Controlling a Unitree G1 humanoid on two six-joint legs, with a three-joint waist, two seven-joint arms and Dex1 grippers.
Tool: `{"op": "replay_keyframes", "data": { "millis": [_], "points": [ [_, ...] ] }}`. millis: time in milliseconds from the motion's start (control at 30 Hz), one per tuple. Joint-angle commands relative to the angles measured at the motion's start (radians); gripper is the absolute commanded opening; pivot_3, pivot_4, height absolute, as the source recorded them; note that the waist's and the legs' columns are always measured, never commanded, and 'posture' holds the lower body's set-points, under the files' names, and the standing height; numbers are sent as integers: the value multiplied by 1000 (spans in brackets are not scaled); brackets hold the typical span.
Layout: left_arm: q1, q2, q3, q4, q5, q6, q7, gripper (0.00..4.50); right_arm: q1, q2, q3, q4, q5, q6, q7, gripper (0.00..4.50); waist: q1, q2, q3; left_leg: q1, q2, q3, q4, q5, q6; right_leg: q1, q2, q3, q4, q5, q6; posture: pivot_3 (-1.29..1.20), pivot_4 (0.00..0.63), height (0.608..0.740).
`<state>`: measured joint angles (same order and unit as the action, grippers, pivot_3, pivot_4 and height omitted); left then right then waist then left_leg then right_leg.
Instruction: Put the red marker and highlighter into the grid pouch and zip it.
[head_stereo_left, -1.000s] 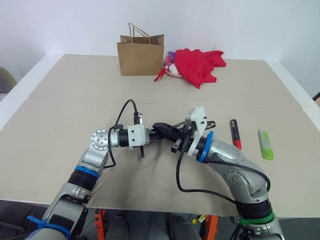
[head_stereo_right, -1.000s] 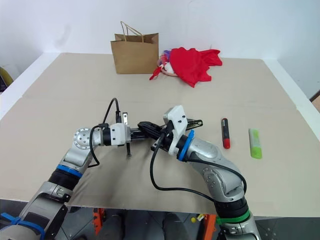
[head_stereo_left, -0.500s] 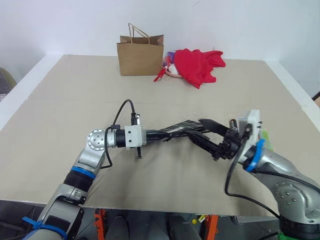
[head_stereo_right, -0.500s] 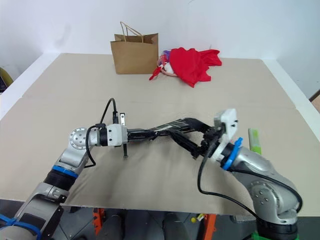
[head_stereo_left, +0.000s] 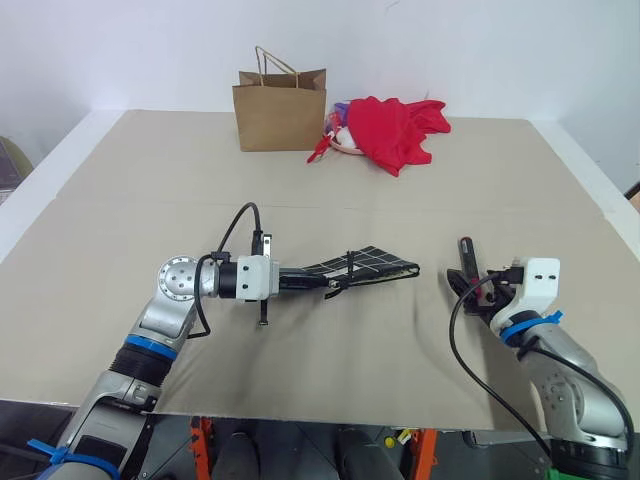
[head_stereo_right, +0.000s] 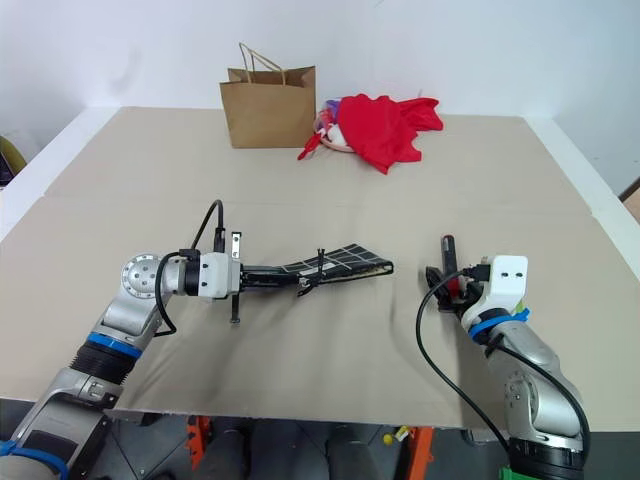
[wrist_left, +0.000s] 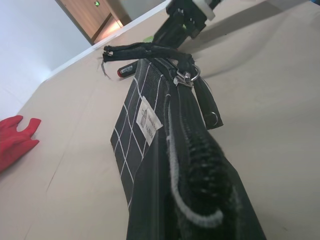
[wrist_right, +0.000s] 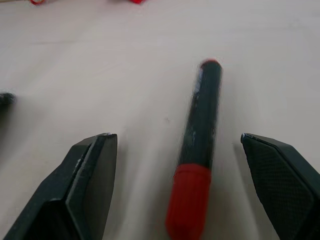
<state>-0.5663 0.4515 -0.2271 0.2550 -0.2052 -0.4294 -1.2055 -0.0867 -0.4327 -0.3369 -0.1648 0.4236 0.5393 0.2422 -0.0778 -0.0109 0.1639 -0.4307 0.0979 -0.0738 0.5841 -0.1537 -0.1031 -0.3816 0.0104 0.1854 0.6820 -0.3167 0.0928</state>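
Fingers, right (wrist_right: 182, 185): spread wide, one black finger (wrist_right: 87, 185) on each side of the red marker (wrist_right: 200, 150), neither touching it.
Fingers, left (head_stereo_left: 290, 282): clamped on one end of the grid pouch (head_stereo_left: 365, 265), holding it off the counter (head_stereo_left: 150, 190).
Red marker: lying flat on the counter near its right edge; long axis runs from the robot toward the far side, red cap end nearest the right fingers, black barrel pointing away.
Grid pouch: stretched out level from the left fingers toward the right arm, long axis across the counter; zipper edge up, pull (wrist_left: 184, 79) hanging partway along.
Highlighter (wrist_left: 148, 37): probably the green sliver beyond the pouch in the left wrist view.
Far edge: brown paper bag (head_stereo_left: 281, 110) upright, red cloth (head_stereo_left: 395, 128) heaped just beside it.
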Motion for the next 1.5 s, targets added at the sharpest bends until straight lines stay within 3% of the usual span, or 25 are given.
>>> {"op": "replay_keyframes", "data": {
  "millis": [33,133,300,333,533,700,867,1000,1133,1500],
  "points": [
    [-13,1,14,-57,-17,8,9,0,2,19,11,2,-46,-6,-47,4056,0,0,0,0,0,0,0,0,0,0,0,0,0,0,0,0,150,740],
    [-3,-6,21,-83,-32,36,23,0,23,32,40,-14,-89,-2,-75,3143,0,0,0,0,0,0,0,0,0,0,0,0,0,0,0,0,150,740],
    [11,-3,21,-108,-48,74,19,0,48,9,99,-61,-147,12,-64,741,1,0,0,0,0,0,0,0,0,0,0,0,0,0,0,0,150,740],
    [11,-3,21,-110,-49,76,19,0,50,-1,108,-70,-153,11,-52,580,1,0,0,0,0,0,0,0,0,1,0,0,0,0,0,0,150,740],
    [7,0,21,-85,-59,64,-5,0,6,-83,55,-165,-20,-82,183,545,2,0,0,0,0,0,0,0,0,0,0,0,0,-1,1,0,150,740],
    [5,0,22,-63,-76,54,-46,0,35,-291,-47,-253,156,-138,557,545,2,5,3,0,-1,0,0,0,0,1,0,0,0,-1,2,0,150,740],
    [-1,-3,22,-42,-83,36,-77,0,85,-476,-126,-278,287,-110,826,545,4,4,4,0,-1,0,1,0,1,1,-1,-1,0,-2,3,0,150,740],
    [-11,-10,22,-34,-85,21,-83,0,164,-585,-129,-309,315,-36,934,545,5,4,4,0,-1,0,2,0,1,2,-1,-1,0,-2,3,0,150,740],
    [-13,-19,18,-39,-81,14,-78,0,179,-634,-110,-244,233,-85,977,545,5,3,4,0,-1,0,3,0,1,2,-1,-1,0,-2,3,0,150,740],
    [12,-32,8,-69,-53,-30,-52,0,145,-635,-81,-199,192,-82,983,545,5,3,4,0,-1,0,4,0,1,3,-1,-1,0,-1,4,0,150,740]
  ]
}}
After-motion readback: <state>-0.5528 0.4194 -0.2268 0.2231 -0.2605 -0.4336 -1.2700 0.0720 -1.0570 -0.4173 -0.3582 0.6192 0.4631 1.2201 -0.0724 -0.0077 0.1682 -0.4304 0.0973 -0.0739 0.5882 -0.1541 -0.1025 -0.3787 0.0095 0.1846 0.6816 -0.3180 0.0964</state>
